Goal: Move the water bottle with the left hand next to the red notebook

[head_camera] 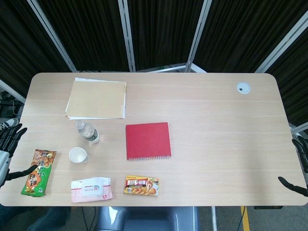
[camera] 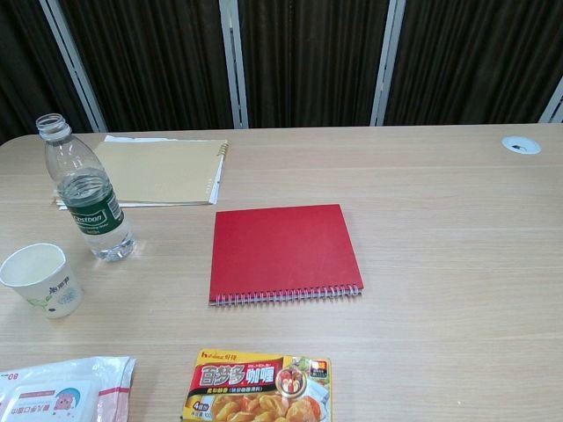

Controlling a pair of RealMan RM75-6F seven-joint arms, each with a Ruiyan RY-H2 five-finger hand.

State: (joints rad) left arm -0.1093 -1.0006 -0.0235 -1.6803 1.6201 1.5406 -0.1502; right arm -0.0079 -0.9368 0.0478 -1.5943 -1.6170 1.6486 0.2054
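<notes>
A clear water bottle with a green label stands upright and uncapped on the table, left of the red notebook. A gap of bare table separates the two. My left hand hangs at the table's left edge with its fingers spread, holding nothing and well left of the bottle. My right hand shows only partly at the right edge, fingers apart and empty. The chest view shows neither hand.
A paper cup stands just in front of the bottle. A tan notebook lies behind it. A snack bag, a wet-wipes pack and a curry box line the front edge.
</notes>
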